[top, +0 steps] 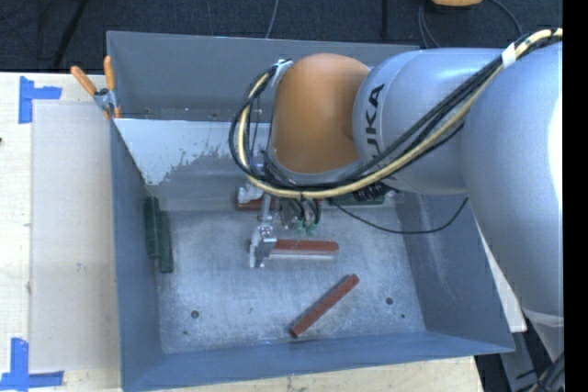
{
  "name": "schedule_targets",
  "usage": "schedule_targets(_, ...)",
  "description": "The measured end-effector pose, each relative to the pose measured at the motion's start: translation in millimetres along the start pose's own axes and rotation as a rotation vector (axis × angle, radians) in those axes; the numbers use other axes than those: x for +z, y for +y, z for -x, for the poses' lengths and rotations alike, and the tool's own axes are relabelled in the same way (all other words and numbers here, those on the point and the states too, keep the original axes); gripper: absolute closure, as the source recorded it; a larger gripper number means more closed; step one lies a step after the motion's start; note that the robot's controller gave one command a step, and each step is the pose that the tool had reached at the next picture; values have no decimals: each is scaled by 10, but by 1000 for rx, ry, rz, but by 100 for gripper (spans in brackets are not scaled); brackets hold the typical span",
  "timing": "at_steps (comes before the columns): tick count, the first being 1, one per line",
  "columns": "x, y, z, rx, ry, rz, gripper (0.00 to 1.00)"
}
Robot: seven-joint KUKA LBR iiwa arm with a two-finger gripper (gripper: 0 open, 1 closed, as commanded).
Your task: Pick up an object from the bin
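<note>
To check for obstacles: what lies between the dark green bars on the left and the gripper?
Nothing. In the camera view, only bare bin floor separates the dark green bars from the gripper.

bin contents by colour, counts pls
Dark green bars: 2, far left.
Reddish-brown bars: 2, one towards the front, one in the middle beside the gripper.
Reddish piece partly hidden by the arm: 1, kind unclear.
Total: 5.
</note>
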State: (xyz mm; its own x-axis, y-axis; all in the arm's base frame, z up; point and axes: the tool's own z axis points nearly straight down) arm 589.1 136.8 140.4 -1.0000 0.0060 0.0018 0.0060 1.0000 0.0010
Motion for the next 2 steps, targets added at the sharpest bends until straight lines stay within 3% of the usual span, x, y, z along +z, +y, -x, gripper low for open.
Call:
schedule_targets(1,0,0,0,0,0,0,0)
schedule_targets(2,631,-697,38,41,-16,3,100)
